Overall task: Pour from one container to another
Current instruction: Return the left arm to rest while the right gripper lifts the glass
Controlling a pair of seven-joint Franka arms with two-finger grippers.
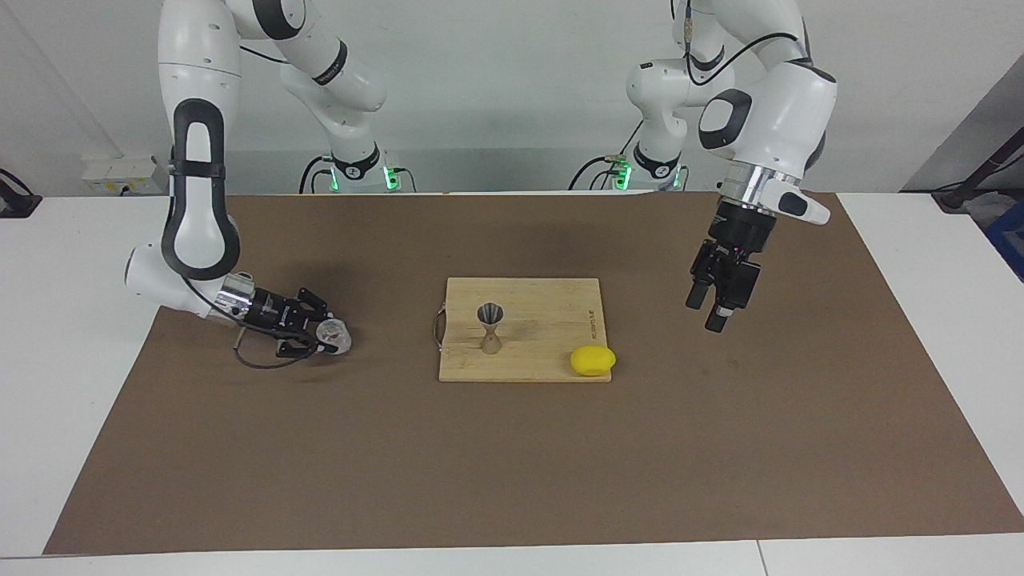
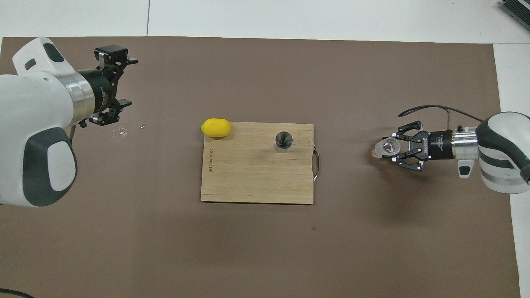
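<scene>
Facing view: the right gripper (image 1: 326, 339), low on the brown mat toward the right arm's end, is clamped on the small clear ribbed glass cup (image 1: 337, 337) (light, slick, breakable; grip its ribbed wall gently). The grey metal hourglass jigger (image 1: 490, 327) stands upright on the wooden cutting board (image 1: 552, 352).

Overhead view: the left gripper (image 2: 112, 89) is moving away with fingers apart over bare mat.
</scene>
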